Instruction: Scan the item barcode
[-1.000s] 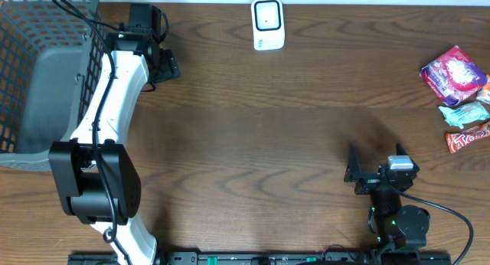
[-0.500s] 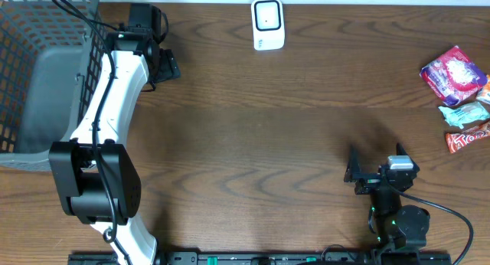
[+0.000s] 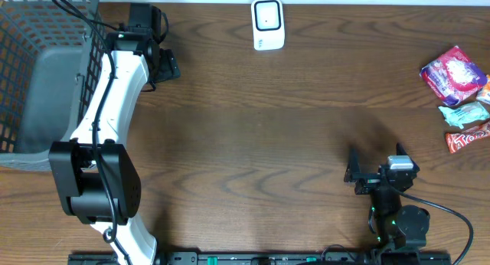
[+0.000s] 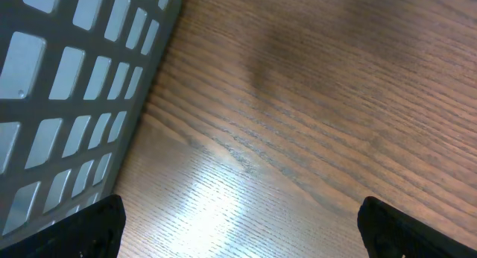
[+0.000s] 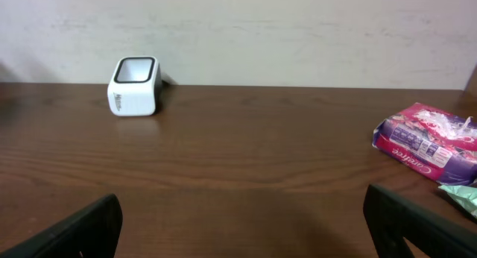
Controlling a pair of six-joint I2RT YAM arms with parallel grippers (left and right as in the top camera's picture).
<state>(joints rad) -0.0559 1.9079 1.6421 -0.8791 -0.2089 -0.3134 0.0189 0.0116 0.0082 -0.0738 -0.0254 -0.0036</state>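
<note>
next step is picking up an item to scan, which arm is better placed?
Right. The pink pack, teal wrapper and red bar lie on the side of the right gripper, which is open and empty. The left gripper sits far off, by the basket.

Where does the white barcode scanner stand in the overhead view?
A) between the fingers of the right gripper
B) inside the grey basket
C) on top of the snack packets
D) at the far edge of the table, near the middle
D: the white scanner stands alone on the table at its far edge, well apart from the basket on one side and the snack packets on the other.
</note>
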